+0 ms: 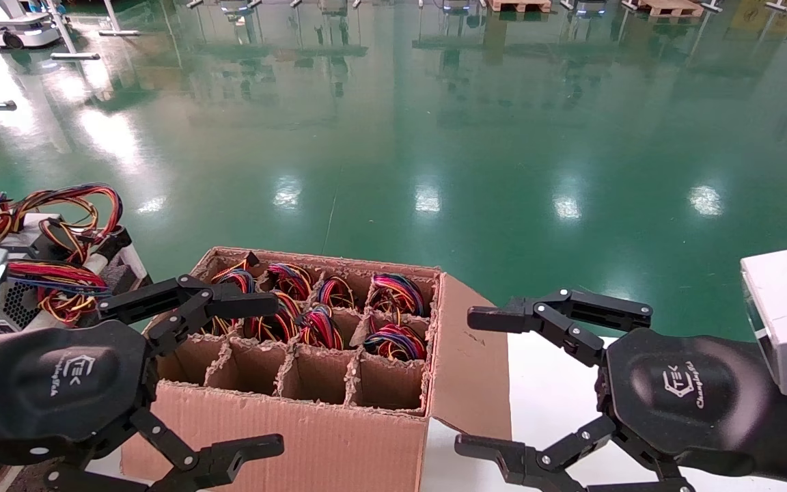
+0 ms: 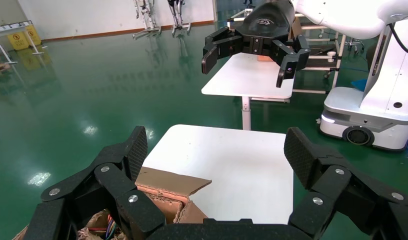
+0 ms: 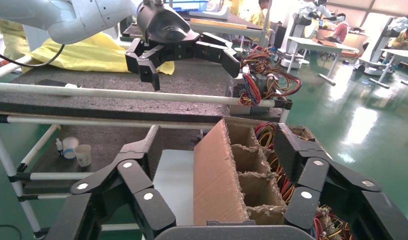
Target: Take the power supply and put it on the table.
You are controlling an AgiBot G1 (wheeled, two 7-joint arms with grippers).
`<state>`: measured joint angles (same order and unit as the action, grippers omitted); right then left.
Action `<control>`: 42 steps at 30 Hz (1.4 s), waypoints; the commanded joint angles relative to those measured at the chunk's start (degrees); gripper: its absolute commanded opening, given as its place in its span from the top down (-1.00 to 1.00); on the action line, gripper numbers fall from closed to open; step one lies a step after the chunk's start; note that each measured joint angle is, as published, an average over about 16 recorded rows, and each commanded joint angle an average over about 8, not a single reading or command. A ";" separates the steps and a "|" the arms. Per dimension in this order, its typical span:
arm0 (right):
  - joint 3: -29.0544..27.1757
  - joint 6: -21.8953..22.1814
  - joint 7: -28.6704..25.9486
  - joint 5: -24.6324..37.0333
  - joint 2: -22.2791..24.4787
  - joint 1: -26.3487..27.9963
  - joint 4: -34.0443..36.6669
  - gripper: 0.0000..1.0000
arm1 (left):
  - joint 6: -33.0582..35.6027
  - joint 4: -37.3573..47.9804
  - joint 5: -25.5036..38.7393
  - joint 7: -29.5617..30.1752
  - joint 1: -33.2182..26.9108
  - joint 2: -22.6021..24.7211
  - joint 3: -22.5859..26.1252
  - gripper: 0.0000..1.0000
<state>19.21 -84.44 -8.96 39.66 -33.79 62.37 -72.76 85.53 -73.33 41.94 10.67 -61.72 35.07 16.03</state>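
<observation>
Bright, even overhead light. Glossy green floor [image 1: 434, 150] throws white glare patches and mirrors distant racks. White table [image 2: 227, 165] nearly blown out. Soft shadows inside cardboard box [image 1: 311, 383]. Near grippers sharp; far background slightly soft. Mild wide-angle stretch at head view edges.

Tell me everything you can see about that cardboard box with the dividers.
The cardboard box is brown corrugated card, open-topped, with one flap folded out over the white table it sits on. Ragged-edged card dividers split it into cells. The near row is empty; the far cells hold coils of red, purple, blue and orange wires. The open left gripper hovers above its left corner.
</observation>
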 commanded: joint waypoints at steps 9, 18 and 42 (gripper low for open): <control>0.00 0.00 0.00 0.00 0.00 0.00 0.01 1.00 | -0.49 0.22 1.04 -0.68 -0.27 0.99 0.49 -1.00; 0.02 -0.01 0.01 -0.01 0.00 0.01 0.02 1.00 | -1.70 5.35 8.57 -4.75 -4.74 6.05 3.71 -1.00; 0.04 0.00 0.02 -0.02 0.01 0.02 0.02 -1.00 | 2.60 45.68 27.13 -28.78 -26.01 28.58 15.65 -1.00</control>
<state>19.25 -84.44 -8.93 39.64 -33.79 62.39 -72.74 87.82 -28.18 68.98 -17.91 -87.48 63.21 31.55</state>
